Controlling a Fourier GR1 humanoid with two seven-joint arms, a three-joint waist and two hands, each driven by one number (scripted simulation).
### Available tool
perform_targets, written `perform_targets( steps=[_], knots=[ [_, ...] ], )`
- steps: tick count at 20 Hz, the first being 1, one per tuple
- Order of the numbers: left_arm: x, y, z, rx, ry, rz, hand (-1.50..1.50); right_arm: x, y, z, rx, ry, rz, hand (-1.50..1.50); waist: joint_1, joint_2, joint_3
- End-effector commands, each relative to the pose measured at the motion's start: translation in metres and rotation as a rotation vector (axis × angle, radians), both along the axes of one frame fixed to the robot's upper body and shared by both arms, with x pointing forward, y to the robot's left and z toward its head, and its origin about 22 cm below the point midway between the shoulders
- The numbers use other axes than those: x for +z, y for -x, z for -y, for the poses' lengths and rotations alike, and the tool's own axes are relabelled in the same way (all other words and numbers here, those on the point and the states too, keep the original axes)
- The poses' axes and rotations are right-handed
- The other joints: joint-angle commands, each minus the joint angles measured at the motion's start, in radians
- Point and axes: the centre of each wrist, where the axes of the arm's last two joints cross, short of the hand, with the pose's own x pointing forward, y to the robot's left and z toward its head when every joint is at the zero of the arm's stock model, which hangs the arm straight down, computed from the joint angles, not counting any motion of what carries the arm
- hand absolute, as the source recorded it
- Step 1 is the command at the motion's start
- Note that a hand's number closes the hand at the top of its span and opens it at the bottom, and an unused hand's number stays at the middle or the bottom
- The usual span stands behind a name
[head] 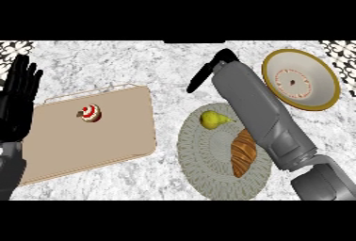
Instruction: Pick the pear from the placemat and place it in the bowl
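I take this for a kitchen: I look down on a marbled stone counter (167,70) edged by patterned tiles (15,47), set with a woven placemat (201,160) carrying a pear (212,119) and a croissant (243,153), a gold-rimmed bowl (313,66), and a tan board (104,141) with a small cake (90,113).

One view only, so no part of the scene is shared between cameras. It sits at head height and looks steeply down on the grey-white marbled tabletop (167,70), facing away from the body, with the grey forearms (257,108) entering from the lower edge. It is near enough that the tan rectangular board (104,136), round grey woven placemat (201,160) and cream gold-rimmed bowl (316,63) span the width. Black-and-white patterned patches (14,47) in the top corners perhaps mark the tabletop's far edge.
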Motion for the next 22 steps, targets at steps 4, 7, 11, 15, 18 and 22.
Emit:
perform_targets(
  steps=[4,7,11,15,18,22],
  knots=[
    [0.010,-0.004,-0.001,0.014,0.013,-0.006,0.00,-0.019,0.006,0.002,-0.142,0.050,-0.178,-1.50,-0.014,-0.001,0.001],
    [0.004,0.006,-0.007,0.012,-0.005,0.002,0.00,-0.033,0.012,0.001,-0.134,0.063,-0.191,-1.50,-0.016,-0.006,0.000],
    [0.002,0.002,-0.011,0.020,-0.004,-0.004,0.00,-0.054,0.020,0.009,-0.150,0.046,-0.125,-1.50,-0.010,0.003,0.000],
    [0.002,0.005,-0.009,0.005,-0.008,0.021,0.00,-0.058,0.028,0.008,-0.116,0.035,-0.109,-1.50,-0.005,0.003,0.000],
    [-0.002,0.010,-0.001,0.011,-0.001,-0.005,0.00,-0.053,0.031,0.019,-0.099,0.044,-0.079,-1.50,-0.009,0.000,0.001],
    [0.005,0.002,-0.001,0.001,-0.006,0.016,0.00,-0.062,0.035,0.006,-0.104,0.033,-0.154,-1.50,-0.001,0.005,0.000]
  ],
)
